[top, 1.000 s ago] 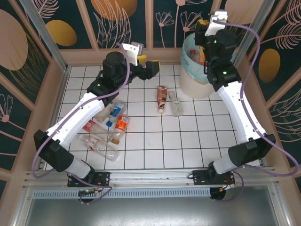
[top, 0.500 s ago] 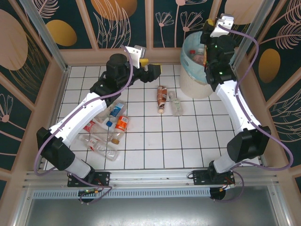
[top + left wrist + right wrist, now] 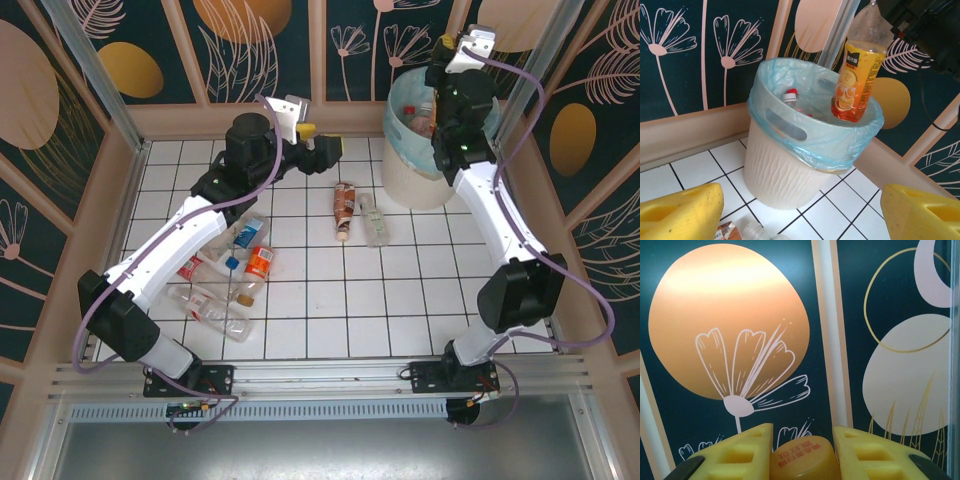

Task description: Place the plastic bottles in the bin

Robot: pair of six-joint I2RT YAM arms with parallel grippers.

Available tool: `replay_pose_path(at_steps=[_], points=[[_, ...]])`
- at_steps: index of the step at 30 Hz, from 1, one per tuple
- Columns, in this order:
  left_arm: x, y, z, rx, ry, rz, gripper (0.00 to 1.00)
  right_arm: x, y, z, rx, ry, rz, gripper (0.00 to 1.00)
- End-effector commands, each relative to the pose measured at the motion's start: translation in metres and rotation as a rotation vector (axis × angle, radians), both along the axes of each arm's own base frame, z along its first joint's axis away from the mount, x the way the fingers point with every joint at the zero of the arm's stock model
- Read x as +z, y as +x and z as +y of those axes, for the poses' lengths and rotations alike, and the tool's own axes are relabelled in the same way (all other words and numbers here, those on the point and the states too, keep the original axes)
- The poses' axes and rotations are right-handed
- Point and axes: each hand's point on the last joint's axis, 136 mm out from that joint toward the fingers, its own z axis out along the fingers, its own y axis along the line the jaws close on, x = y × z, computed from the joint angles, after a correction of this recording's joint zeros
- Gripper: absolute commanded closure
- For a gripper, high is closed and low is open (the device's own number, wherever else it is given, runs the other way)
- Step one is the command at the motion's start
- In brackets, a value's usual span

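Raised and drawn back since the earlier frame: right arm (image 3: 490,210). Counter (image 3: 330,320) strewn with plastic bottles (image 3: 259,262); bin (image 3: 780,175) at far right corner; orange-labelled bottle (image 3: 854,85) hanging above it, cap pinched in right jaws; left jaws wide, empty.

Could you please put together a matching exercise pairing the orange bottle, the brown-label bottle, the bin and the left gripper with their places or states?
Things:
1. orange bottle
2. brown-label bottle
3. bin
4. left gripper

Places or states:
A. open, holding nothing
B. lined with a blue-green bag
C. gripped at its cap by the right gripper, over the bin
D. lying on the tiles

Pairs: 1-C, 2-D, 3-B, 4-A
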Motion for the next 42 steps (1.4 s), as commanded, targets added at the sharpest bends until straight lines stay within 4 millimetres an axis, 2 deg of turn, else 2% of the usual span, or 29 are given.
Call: replay_pose_path(at_steps=[1, 9, 13, 19, 25, 31, 42], points=[[0.021, -0.002, 0.002, 0.006, -0.034, -0.046, 0.18, 0.026, -0.003, -0.009, -0.051, -0.003, -0.091, 0.99], [0.012, -0.005, 0.006, 0.015, -0.027, -0.031, 0.18, -0.045, 0.008, -0.018, -0.126, -0.052, 0.034, 0.98], [0.008, -0.006, 0.007, 0.016, -0.023, -0.025, 0.17, -0.072, 0.009, -0.025, -0.142, -0.067, 0.112, 0.92], [0.003, -0.005, 0.006, 0.018, -0.031, -0.012, 0.18, -0.08, -0.003, -0.027, -0.141, -0.066, 0.187, 0.85], [-0.001, -0.005, 0.007, 0.021, -0.04, -0.002, 0.17, -0.095, -0.022, -0.03, -0.14, -0.051, 0.276, 0.84], [-0.004, -0.005, 0.005, 0.014, -0.041, 0.01, 0.17, -0.134, -0.025, -0.03, -0.097, -0.009, 0.399, 0.84], [-0.011, -0.008, 0.009, 0.025, -0.036, 0.025, 0.18, -0.211, -0.002, -0.044, -0.021, 0.101, 0.665, 0.84]])
